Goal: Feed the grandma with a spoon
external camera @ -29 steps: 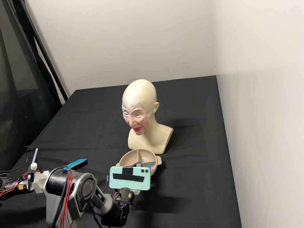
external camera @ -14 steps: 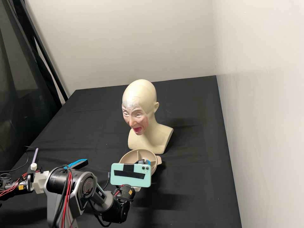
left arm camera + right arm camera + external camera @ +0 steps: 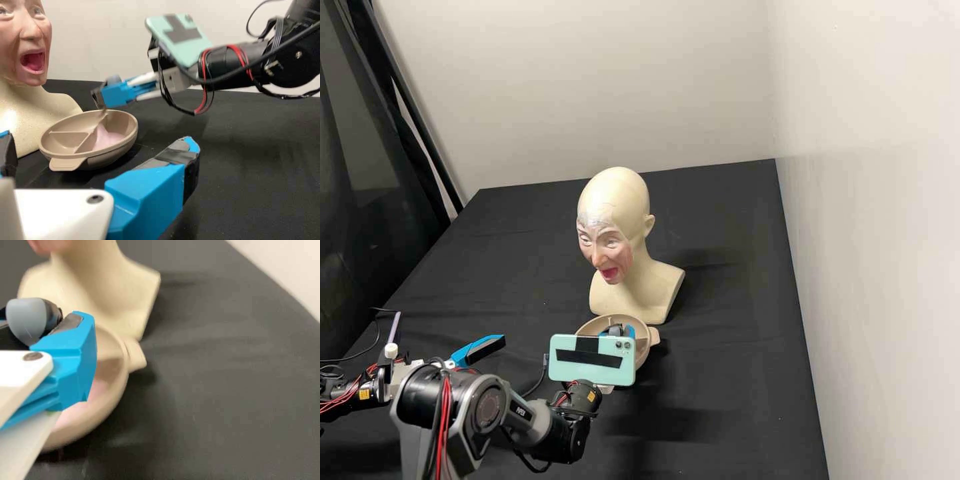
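**Q:** Left of centre, why is the spoon (image 3: 102,116) being held in the bowl (image 3: 125,137)?

**A:** Likely for scooping. It is being clamped by the right gripper (image 3: 102,95), the left gripper (image 3: 97,146) being held wide, aside.

A cream bust (image 3: 617,233) of a bald old woman stands upright mid-table (image 3: 733,373), its face painted and its red mouth wide open. Just in front of it sits a beige bowl (image 3: 75,150), divided into compartments, one holding something pink. A grey-handled spoon (image 3: 27,317), gripped in the right tool (image 3: 100,95), slants down into that bowl.
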